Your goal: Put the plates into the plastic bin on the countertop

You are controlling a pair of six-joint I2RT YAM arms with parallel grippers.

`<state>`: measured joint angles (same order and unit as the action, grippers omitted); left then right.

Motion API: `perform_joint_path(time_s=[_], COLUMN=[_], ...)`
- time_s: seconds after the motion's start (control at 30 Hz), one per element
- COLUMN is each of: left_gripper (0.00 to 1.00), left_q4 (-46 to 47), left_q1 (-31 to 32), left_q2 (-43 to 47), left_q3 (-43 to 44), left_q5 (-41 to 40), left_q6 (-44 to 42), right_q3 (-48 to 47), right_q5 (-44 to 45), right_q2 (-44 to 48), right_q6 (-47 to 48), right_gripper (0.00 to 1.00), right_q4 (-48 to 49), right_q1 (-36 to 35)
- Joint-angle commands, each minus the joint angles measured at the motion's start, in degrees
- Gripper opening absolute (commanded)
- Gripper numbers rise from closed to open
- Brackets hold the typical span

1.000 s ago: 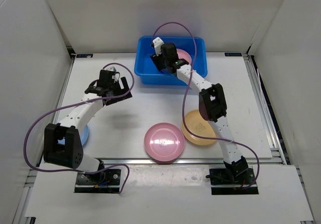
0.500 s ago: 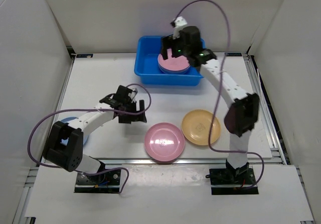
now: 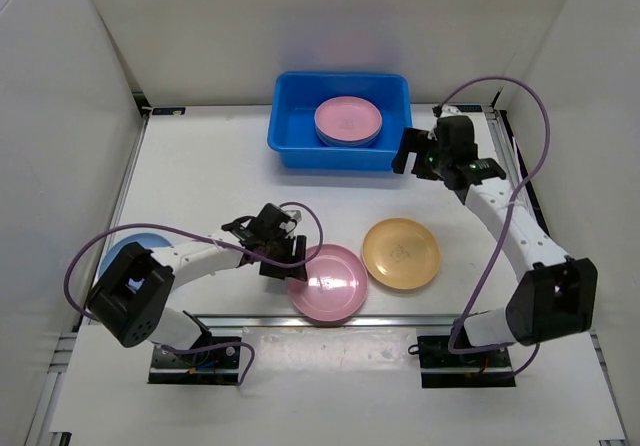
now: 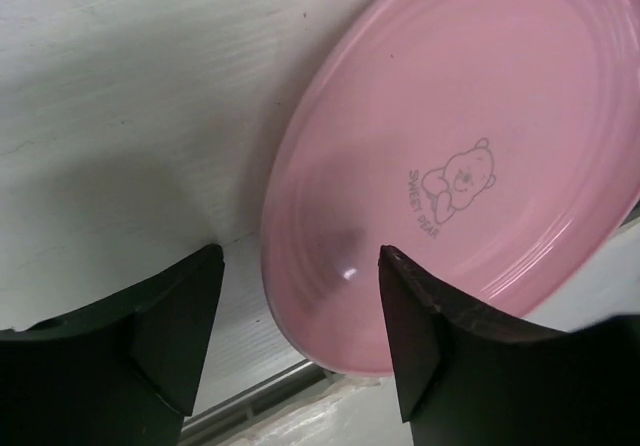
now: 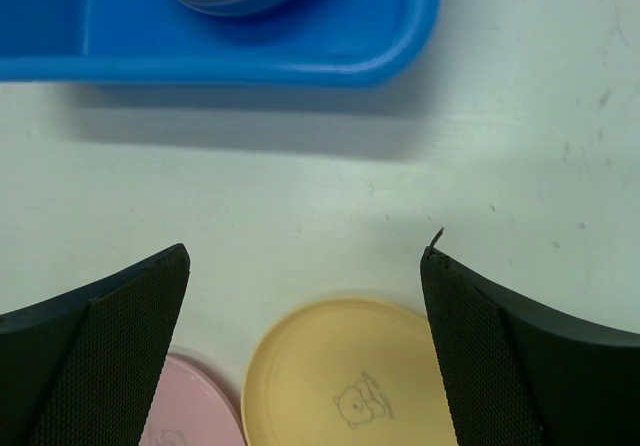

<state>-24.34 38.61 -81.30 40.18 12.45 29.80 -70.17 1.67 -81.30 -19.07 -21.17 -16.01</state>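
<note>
Pink plate [image 3: 327, 283] lies at the countertop's [image 3: 220, 166] near edge. Its left rim sits between your left gripper's [image 4: 297, 266] jaws, which stand apart. Your right gripper [image 5: 305, 256] hangs spread wide by the plastic bin's [image 3: 300, 151] right near corner. That bin, at the far edge, holds a pink-topped stack [image 3: 348, 121]. A yellow plate [image 3: 400, 254] lies just beside the pink one, and a light blue plate [image 3: 125, 251] lies near the left near corner.

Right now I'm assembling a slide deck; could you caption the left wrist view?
Open left tool framing the rim of a pink bear-print plate on the white countertop.
</note>
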Motion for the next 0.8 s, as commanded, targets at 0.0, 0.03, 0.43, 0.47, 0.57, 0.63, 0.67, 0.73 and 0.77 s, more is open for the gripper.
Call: perform_joint_path(time_s=[0.0, 0.03, 0.43, 0.47, 0.57, 0.63, 0.67, 0.73, 0.77], left_gripper=[0.73, 0.69, 0.10, 0.10, 0.10, 0.10, 0.10, 0.10, 0.10], left_q4=[2.54, 2.45, -7.64, -10.44, -14.49, -16.08, -17.14, -18.55, -18.64], left_q1=[1.90, 1.99, 2.08, 2.00, 2.17, 2.00, 2.17, 1.91, 1.99], left_q2=[-1.14, -1.67, 2.89, 3.59, 8.51, 12.02, 13.08, 15.19, 15.55], left_q3=[-1.16, -1.16, 3.05, 4.54, 8.49, 11.31, 14.80, 20.25, 21.85], left_q5=[-2.24, -3.30, -16.83, -17.80, -22.46, -26.32, -27.90, -32.30, -33.35], left_q6=[2.36, 2.89, 6.76, 6.76, 6.06, 5.18, 4.74, 3.51, 2.81], right_q3=[2.66, 3.28, 7.42, 7.77, 8.56, 8.91, 9.26, 9.70, 10.05], right_q5=[2.54, 2.72, 5.00, 5.70, 6.33, 6.77, 6.77, 6.42, 6.41], right_q2=[6.58, 7.55, 14.14, 14.32, 14.50, 14.33, 14.15, 14.15, 14.24], right_q6=[-2.02, -1.68, -2.38, -2.38, -2.20, -1.85, -1.85, -2.46, -2.03], right_gripper=[0.99, 0.99, 0.99, 0.99, 0.99, 0.99, 0.99, 0.99, 0.99], right_q4=[0.07, 0.07, -1.33, -1.33, -1.34, -1.68, -1.68, -1.68, -1.34], right_q1=[1.07, 1.59, 2.12, 2.30, 2.30, 2.30, 2.65, 3.00, 3.70])
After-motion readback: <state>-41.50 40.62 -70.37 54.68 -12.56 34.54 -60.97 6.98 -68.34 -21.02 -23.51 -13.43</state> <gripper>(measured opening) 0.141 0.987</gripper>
